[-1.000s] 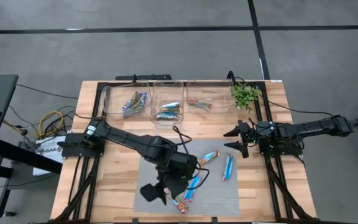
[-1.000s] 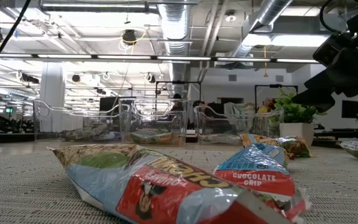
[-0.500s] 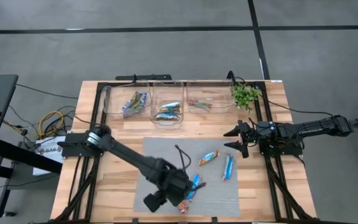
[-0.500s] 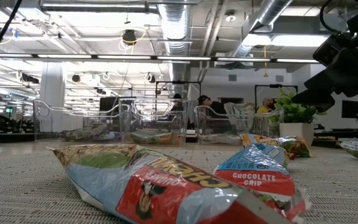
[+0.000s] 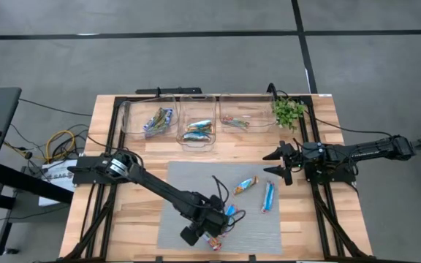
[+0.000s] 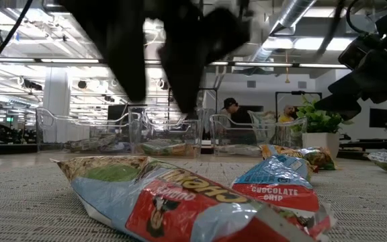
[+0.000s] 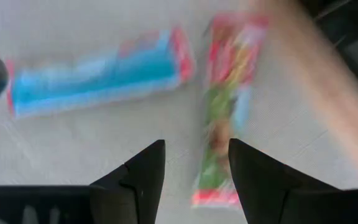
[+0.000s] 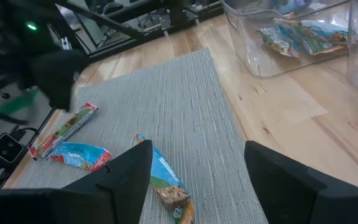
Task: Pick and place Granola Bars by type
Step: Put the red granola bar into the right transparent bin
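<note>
Granola Bars are split between the grey mat and the three clear bins lined up at the far edge of the table. Four bars are left on the mat: two near its middle right, and a blue one plus a multicolour one at the near edge. The left gripper is coming down low right over that near pair, jaws spread apart with nothing caught between them; in the left wrist view the multicolour bar's end is seen in the gap between the fingers. The right gripper is held off at the mat's right side, well apart from the bars, fingers wide open and empty. Each bin already has bars dropped in it.
</note>
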